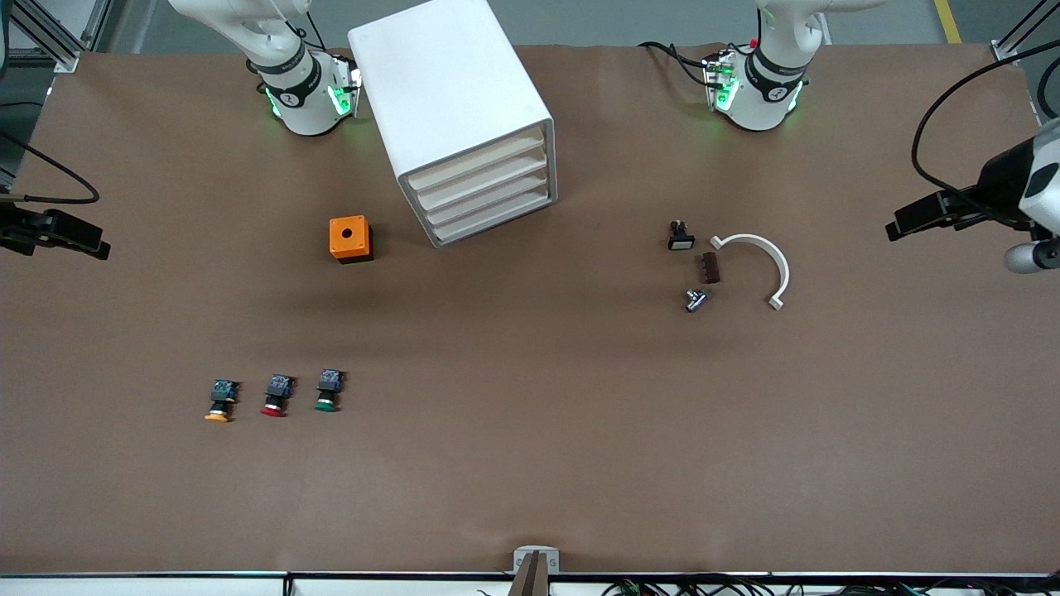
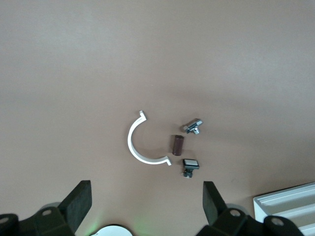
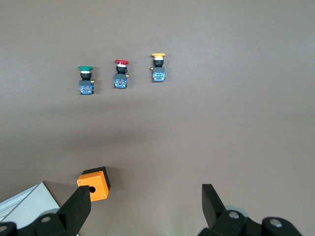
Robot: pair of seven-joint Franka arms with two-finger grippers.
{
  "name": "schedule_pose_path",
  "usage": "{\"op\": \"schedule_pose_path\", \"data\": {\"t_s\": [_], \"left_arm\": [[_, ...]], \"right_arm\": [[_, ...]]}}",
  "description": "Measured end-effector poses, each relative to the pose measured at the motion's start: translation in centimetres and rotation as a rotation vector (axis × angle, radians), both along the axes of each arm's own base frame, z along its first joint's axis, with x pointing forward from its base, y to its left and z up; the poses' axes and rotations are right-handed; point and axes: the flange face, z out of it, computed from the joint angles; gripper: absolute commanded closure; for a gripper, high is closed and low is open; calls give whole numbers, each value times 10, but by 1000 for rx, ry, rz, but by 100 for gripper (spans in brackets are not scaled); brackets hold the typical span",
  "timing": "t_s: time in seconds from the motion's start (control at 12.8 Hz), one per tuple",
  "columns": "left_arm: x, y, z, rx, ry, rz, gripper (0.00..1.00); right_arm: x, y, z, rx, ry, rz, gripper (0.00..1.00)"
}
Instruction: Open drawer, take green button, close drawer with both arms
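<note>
The white cabinet [image 1: 451,99] stands near the arms' bases, and all of its drawers [image 1: 484,194] are pushed in. The green-capped button [image 1: 328,391] [image 3: 85,80] lies on the table, much nearer the front camera, at the end of a row of three. My right gripper [image 3: 145,205] hangs open and empty, high over the table beside the orange box [image 3: 94,183]. Over the table by the small parts, my left gripper [image 2: 146,202] is also open and empty. Both hands show in the front view.
A red-capped button [image 1: 277,396] and an orange-capped one [image 1: 221,401] lie beside the green one. The orange box [image 1: 350,238] sits next to the cabinet. Toward the left arm's end lie a white half ring [image 1: 758,265], a brown block [image 1: 710,267], a metal piece [image 1: 696,299] and a black switch [image 1: 681,237].
</note>
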Motion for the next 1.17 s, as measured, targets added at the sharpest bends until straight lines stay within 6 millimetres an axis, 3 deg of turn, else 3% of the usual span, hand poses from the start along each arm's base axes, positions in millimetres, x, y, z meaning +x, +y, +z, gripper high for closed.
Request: {"op": "schedule_pose_path", "data": {"t_s": [0.39,0.62,1.17], "left_arm": [[-17,-8,-13,4,-53,-17,0],[-20,-5,-6,27,-83,-18,0],[-19,3,6,48,-119,-81,0]], "right_arm": [[-4,1,19,-1,-9,-3,0],[-9,1,21,11,11,-7,0],[-66,3,77,57,-42,-6,0]]}}
